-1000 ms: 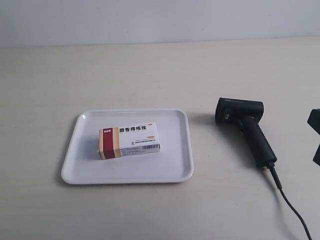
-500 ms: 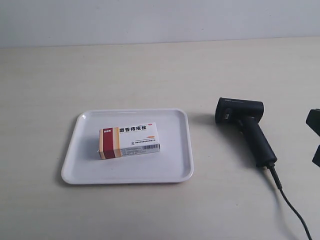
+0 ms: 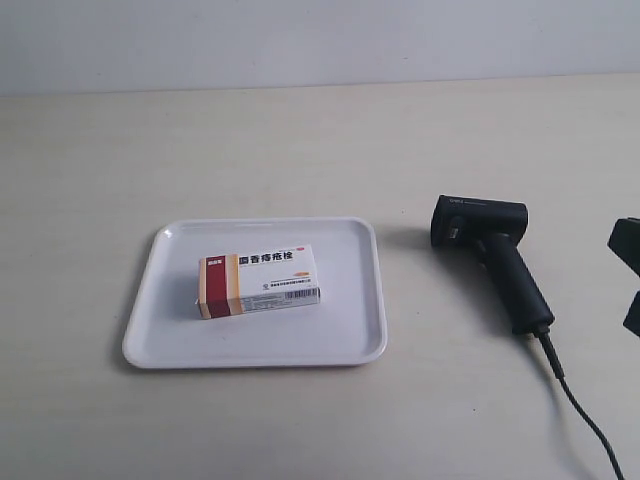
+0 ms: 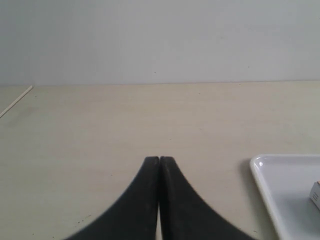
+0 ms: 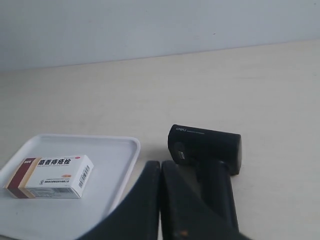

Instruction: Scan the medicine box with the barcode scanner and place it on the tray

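The white medicine box (image 3: 259,281) with dark red and tan bands lies flat in the middle of the white tray (image 3: 350,345). In the right wrist view the box (image 5: 50,176) shows its barcode end, resting on the tray (image 5: 117,160). The black barcode scanner (image 3: 490,255) lies on the table to the right of the tray, its cable (image 3: 585,420) trailing off toward the front. My right gripper (image 5: 160,163) is shut and empty, hovering just short of the scanner (image 5: 207,150). My left gripper (image 4: 159,159) is shut and empty over bare table beside a tray corner (image 4: 260,165).
A dark part of the arm at the exterior view's right (image 3: 630,280) pokes in at the frame edge, right of the scanner. A pale wall runs behind the beige table (image 3: 300,150). A thin light strip (image 4: 15,102) lies far off in the left wrist view.
The dark arm part at the exterior view's right edge has crept slightly inward. Box, tray and scanner have not moved.
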Robot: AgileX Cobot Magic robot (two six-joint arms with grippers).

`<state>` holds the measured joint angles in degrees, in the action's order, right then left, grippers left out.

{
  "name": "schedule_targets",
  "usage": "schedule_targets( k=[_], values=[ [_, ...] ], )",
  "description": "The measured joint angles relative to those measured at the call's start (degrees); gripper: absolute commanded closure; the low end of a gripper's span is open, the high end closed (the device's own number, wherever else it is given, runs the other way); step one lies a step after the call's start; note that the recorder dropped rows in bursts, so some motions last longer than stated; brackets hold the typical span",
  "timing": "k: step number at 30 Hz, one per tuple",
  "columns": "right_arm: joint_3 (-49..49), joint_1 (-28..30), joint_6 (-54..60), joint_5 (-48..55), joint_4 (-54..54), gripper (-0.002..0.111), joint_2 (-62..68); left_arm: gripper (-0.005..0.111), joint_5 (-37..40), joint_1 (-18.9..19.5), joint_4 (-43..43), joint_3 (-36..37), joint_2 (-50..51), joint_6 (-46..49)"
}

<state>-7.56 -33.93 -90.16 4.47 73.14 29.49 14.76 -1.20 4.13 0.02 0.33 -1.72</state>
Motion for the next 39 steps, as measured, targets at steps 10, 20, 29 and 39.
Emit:
schedule_targets(
  k=[10,20,29,39],
  values=[
    [2.03,0.0,56.68,-3.32,-52.85,0.108,-0.27,0.104,0.11,0.0,0.0,0.0,0.0,0.0],
    [7.32,0.0,71.33,-9.97,-68.61,0.108,-0.27,0.104,0.21,0.0,0.09,0.0,0.0,0.0],
    [7.32,0.58,71.54,-9.97,-69.32,0.108,-3.16,0.104,0.21,0.0,0.09,0.0,0.0,0.0],
    [7.32,24.61,71.54,-2.46,-69.64,0.108,-24.92,0.104,0.21,0.0,0.13,0.0,0.0,0.0]
  ],
)
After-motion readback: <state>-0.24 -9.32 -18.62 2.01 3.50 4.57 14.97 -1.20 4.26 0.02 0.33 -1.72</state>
